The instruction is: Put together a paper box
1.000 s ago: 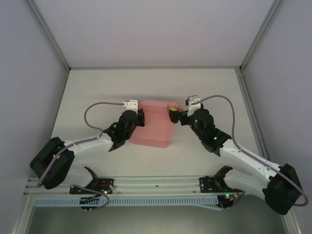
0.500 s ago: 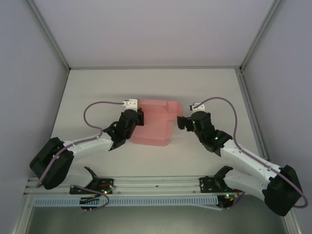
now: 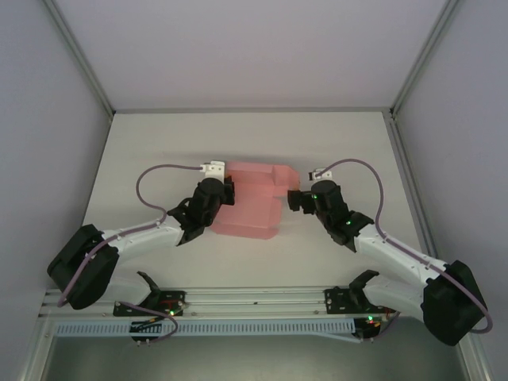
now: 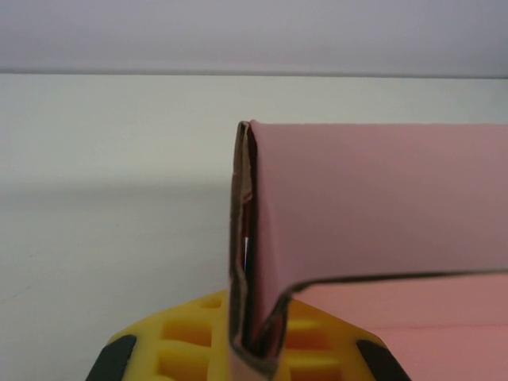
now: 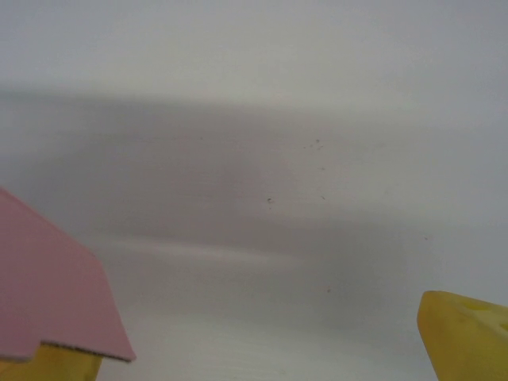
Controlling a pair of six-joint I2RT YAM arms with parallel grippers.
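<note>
**Q:** What are your left fingers doing?

**A:** My left fingers (image 4: pixel 190 341) are closed on the paper box (image 3: pixel 252 208), pinching its left edge. From my left wrist I see the folded pink card standing upright out of the yellow pads. Its wall runs off to the right.

**Q:** And where does the box sit?

**A:** In the middle of the white bench (image 3: pixel 159 143), between my two arms. From above it is a pink, partly folded shape with a stepped corner at its far right.

**Q:** Your right fingers?

**A:** My right fingers (image 5: pixel 468 333) are spread wide and hold nothing. They sit just beside the box's right side. From my right wrist a pink corner overlaps one yellow pad, but I cannot tell whether it touches. The other pad is well apart from the corner, over bare bench.
</note>
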